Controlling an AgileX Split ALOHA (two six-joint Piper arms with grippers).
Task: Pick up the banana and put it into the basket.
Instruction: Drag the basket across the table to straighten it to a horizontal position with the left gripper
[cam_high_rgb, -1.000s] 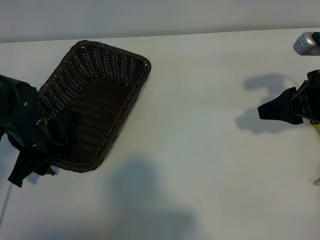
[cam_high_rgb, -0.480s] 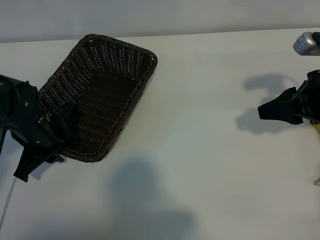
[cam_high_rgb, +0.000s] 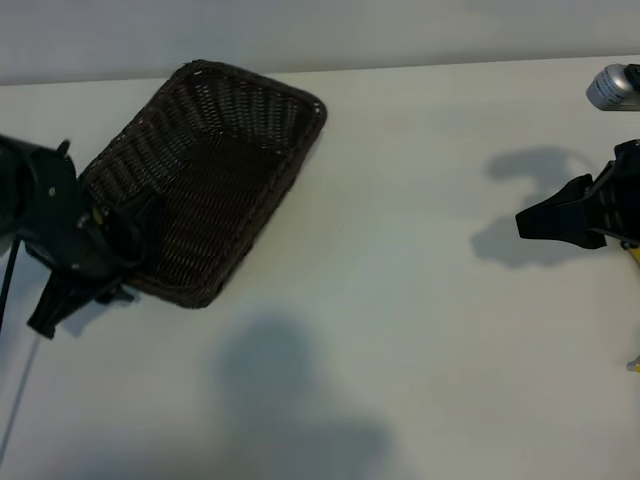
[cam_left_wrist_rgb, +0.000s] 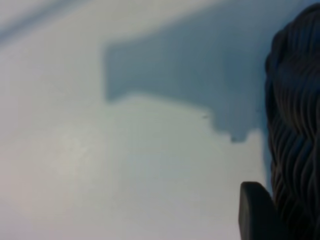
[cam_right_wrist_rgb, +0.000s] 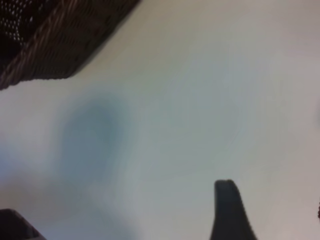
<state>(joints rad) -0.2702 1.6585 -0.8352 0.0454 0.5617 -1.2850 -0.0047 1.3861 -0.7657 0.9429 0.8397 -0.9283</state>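
Showing basket (cam_left_wrist_rgb: 295, 130) weave, all three views.

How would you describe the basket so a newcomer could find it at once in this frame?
Start with the white table and look to its far left part. There the basket lies at a slant, with the left hand at its near-left rim. It is a rectangular dark brown wicker basket with rounded corners, the only woven thing on the table.
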